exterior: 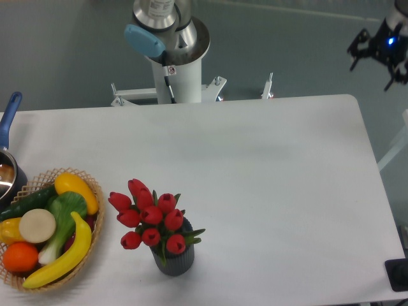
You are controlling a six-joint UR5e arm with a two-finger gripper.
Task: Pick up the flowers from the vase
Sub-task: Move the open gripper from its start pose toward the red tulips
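Clearly, progress: nothing is done; lifting remains.
Flowers (152, 220): seated in the vase (173, 258), near the desk's (268, 178) front edge, left of middle.
Basket (95, 191): just beside, at the front-left corner; judged no obstruction.
Pan (7, 162): at the left edge.
Gripper (376, 48): seen beyond the far-right corner, empty; it is wide open.
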